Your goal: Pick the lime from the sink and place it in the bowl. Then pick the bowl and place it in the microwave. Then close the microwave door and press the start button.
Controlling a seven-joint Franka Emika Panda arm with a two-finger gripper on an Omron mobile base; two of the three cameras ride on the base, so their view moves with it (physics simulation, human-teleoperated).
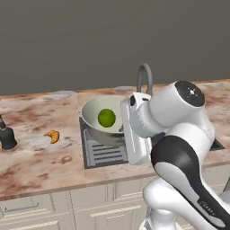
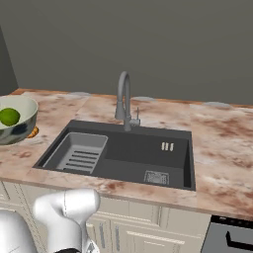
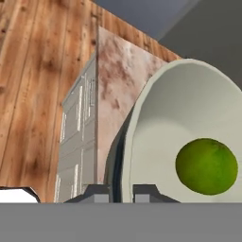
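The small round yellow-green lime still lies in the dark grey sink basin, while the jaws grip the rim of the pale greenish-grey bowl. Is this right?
Not quite. The small round yellow-green lime lies inside the pale greenish-grey bowl, not in the dark grey sink basin; the hand view shows it. The rest stands.

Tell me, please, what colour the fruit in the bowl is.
The lime is bright yellow-green; the hand view shows it best.
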